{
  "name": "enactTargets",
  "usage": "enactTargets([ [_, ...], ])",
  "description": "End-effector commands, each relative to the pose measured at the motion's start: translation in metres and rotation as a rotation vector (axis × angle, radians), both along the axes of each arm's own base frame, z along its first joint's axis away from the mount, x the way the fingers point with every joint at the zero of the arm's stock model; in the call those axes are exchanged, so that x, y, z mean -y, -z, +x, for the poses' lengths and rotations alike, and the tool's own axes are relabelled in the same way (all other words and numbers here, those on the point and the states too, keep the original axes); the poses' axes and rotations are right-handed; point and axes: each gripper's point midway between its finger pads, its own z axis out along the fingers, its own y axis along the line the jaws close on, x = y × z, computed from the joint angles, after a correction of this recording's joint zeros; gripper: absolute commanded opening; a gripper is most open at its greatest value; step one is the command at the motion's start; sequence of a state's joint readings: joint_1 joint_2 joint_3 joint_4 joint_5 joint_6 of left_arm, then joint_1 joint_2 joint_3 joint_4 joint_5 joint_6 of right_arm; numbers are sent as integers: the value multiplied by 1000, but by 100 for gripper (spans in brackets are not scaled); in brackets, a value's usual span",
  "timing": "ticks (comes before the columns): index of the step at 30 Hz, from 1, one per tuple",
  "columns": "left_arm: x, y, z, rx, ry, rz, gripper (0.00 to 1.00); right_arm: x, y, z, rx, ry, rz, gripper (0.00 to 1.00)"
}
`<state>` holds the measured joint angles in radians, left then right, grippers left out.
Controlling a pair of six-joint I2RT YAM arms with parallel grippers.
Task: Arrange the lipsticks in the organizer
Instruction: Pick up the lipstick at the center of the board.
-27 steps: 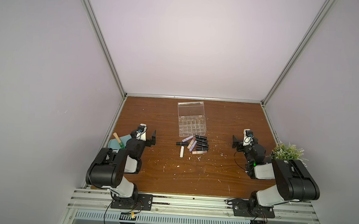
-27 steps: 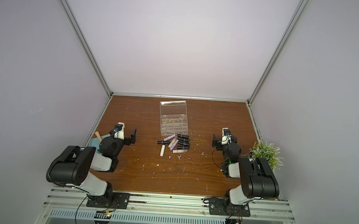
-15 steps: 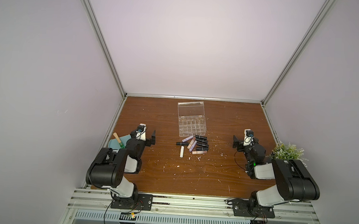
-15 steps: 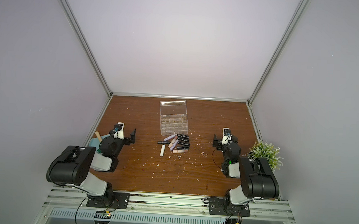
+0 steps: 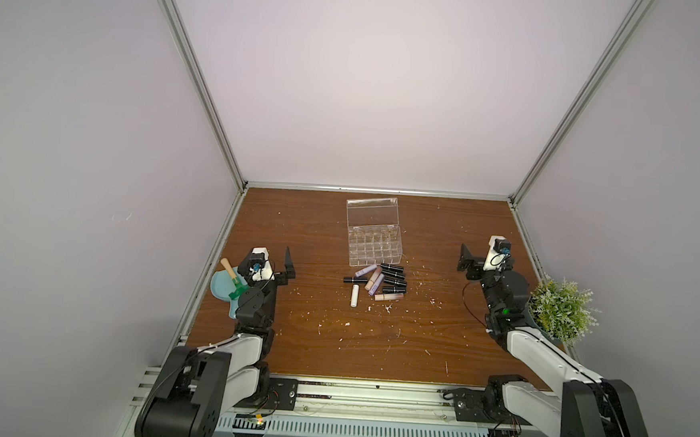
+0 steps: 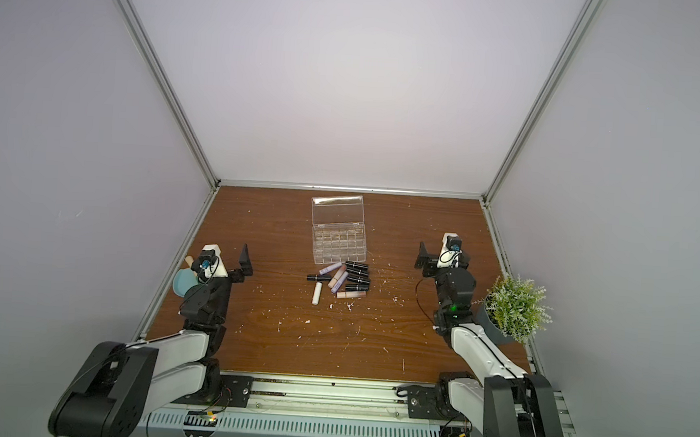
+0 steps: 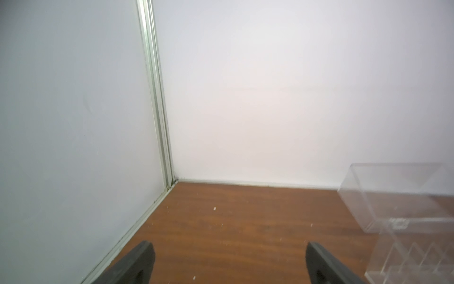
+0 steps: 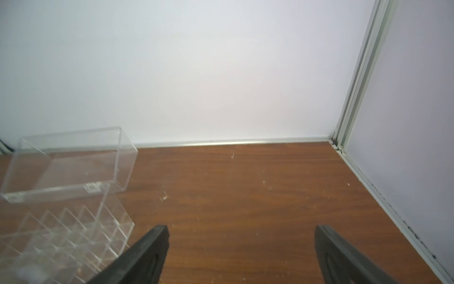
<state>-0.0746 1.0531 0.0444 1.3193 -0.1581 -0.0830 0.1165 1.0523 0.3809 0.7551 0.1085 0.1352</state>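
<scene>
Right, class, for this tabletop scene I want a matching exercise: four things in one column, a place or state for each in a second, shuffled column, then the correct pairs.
Things
1. organizer
2. lipsticks
3. teal dustpan
4. potted plant

Places or states
A. at the right edge of the table
B. lid swung open, compartments empty
C. lying in a loose heap just in front of the organizer
D. at the table's left edge

Pairs: 1-B, 2-C, 3-D, 4-A
</scene>
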Motion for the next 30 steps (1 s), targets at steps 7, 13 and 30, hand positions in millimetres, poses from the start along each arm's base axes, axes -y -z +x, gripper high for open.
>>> enactTargets([
  [7,30,-5,15,-103,218,-336,100,-34,17,-14,-201,-196,239,99],
  [13,81,25,50,-410,437,-393,85,-94,36,-14,-483,-258,1,100],
  [30,198,129,-35,-1011,419,-53,93,-120,59,-35,-557,-327,-70,100],
])
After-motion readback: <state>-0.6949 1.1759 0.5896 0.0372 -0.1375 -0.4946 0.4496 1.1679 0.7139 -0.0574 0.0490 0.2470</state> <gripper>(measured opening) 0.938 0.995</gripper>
